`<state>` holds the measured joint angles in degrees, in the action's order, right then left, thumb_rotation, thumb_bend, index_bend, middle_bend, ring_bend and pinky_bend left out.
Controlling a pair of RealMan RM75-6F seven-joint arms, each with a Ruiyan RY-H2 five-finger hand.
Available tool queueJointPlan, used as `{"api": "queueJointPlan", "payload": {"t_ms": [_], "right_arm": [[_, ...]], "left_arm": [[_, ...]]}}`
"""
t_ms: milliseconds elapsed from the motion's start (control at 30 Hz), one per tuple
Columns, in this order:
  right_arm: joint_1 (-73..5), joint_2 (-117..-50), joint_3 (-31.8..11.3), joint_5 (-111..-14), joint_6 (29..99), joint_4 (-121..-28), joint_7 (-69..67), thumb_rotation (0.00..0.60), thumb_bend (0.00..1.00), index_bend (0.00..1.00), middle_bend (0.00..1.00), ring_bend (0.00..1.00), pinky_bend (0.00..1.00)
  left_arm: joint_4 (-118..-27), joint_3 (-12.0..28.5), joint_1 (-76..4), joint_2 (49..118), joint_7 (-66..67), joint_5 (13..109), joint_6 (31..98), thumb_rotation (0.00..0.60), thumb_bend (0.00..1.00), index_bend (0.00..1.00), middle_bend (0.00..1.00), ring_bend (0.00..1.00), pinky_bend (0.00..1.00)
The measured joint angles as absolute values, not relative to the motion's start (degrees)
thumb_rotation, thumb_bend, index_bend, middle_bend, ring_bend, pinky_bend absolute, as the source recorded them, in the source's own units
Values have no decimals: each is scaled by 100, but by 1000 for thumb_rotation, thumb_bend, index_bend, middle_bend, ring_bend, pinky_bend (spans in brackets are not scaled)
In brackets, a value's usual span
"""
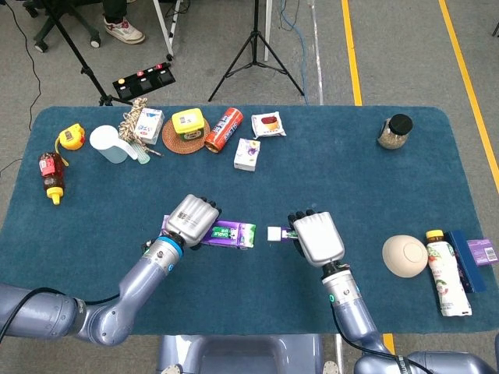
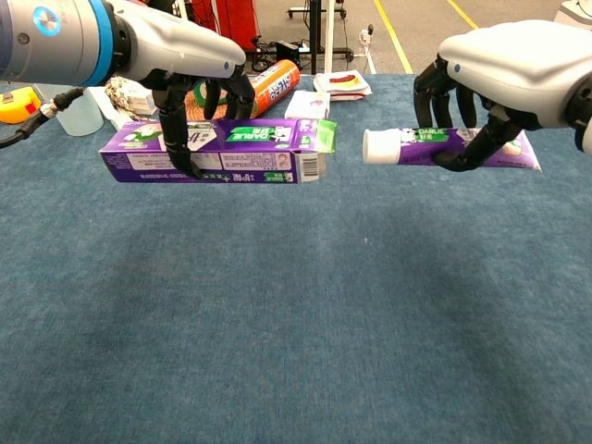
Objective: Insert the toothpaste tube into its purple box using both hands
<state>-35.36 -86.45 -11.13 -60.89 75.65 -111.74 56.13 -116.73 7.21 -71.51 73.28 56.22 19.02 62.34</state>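
The left hand (image 2: pixel 176 55) grips the purple box (image 2: pixel 217 151) from above, fingers wrapped around its middle, holding it level above the blue tabletop (image 2: pixel 296 333). The box's open end, with a flap sticking out, points toward the other hand. The right hand (image 2: pixel 509 65) clamps the toothpaste tube (image 2: pixel 444 148), also level and off the tabletop, its white cap (image 2: pixel 377 146) pointing at the box's open end. A small gap separates cap and box; the two are roughly in line.

In the head view, the left hand (image 1: pixel 192 219) and right hand (image 1: pixel 317 237) sit near the front middle of the tabletop. Along the far edge lie a red can (image 1: pixel 224 128), a yellow tub (image 1: pixel 188 121) and a small white carton (image 1: pixel 247 153).
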Motion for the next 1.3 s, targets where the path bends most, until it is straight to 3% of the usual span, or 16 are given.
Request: {"api": "queueJointPlan", "payload": {"t_ms": [1300], "right_arm": [[-3726,-8786,-1039,-5897,7827,-11430,5638,600,485,562,567,554,691]], "left_arm": [[-11488,734,-7593,7684,5487,1548,6564,600,247,467,343,315,558]]}}
